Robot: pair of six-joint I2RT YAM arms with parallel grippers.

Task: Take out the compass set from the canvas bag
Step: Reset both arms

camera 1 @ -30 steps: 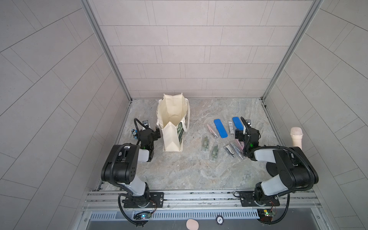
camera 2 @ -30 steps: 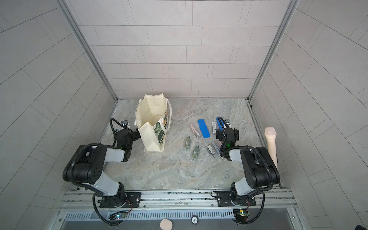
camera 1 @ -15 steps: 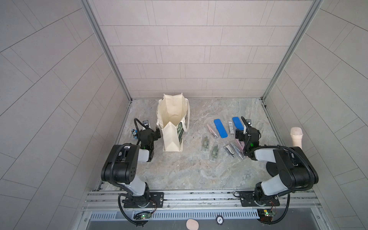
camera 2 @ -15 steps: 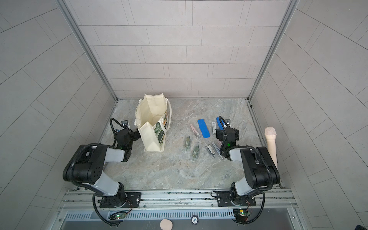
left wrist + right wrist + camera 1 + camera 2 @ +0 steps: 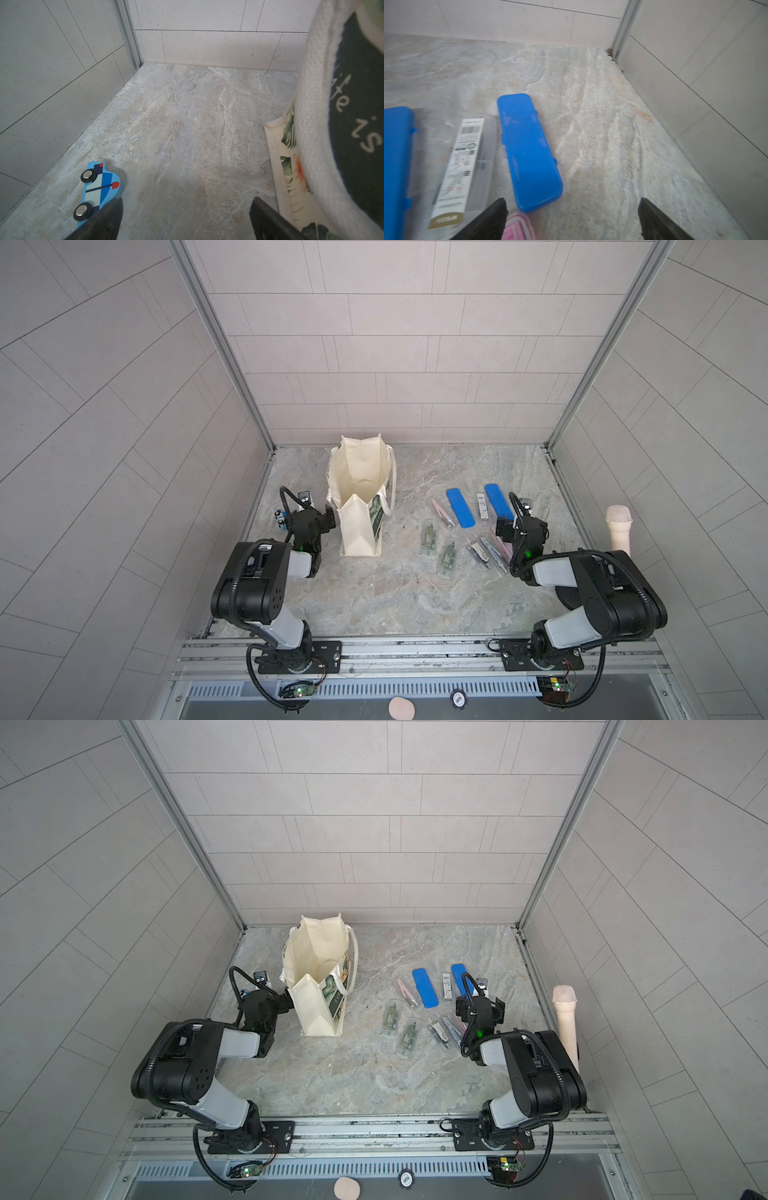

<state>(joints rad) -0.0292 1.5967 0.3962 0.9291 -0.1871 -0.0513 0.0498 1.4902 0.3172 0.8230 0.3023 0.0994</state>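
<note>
Left gripper (image 5: pixel 330 515), fingers spread and empty, hangs just beside the upright canvas bag (image 5: pixel 360 531) on the marbled tabletop (image 5: pixel 374 597) (grey tiled walls all round) in both top views, the right gripper (image 5: pixel 503 526) equally wide over loose cases (image 5: pixel 482 552); left wrist view shows bare stone between its fingertips (image 5: pixel 113 209), right wrist view a blue case (image 5: pixel 529 151).

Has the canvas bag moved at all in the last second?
No. In a top view the canvas bag stands at the same offset from the back-left corner post as a second ago, with no shift either way.
</note>
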